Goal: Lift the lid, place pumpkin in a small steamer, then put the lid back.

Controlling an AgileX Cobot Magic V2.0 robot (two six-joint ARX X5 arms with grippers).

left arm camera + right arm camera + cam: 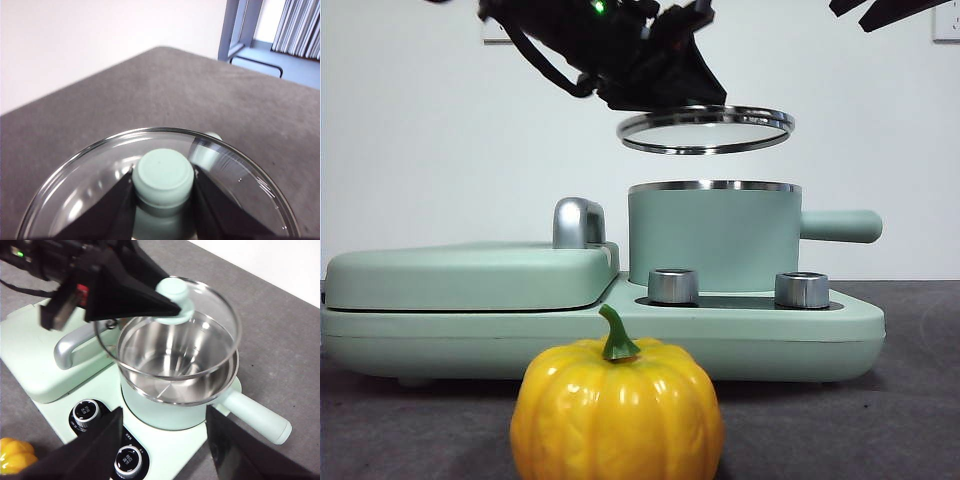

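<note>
Mint-green cooker base point(770, 340) on grey table point(910, 400), flat griddle cover point(460, 275) with chrome handle point(578, 222) on one half. Small steamer point(715, 235) seated on other half, uncovered, steel interior bare in right wrist view, side handle point(840, 226) pointing away from griddle. Lid point(706, 129) held in air directly above steamer, clear of rim, slightly tilted. Left gripper point(163, 181) clamped on lid knob point(165, 175), a jaw on each side. Pumpkin point(617, 412) upright on table in front of base, untouched. Two control knobs point(673, 286) on base front. Right gripper point(165, 445) above front of base, jaws half open, holding nothing
</note>
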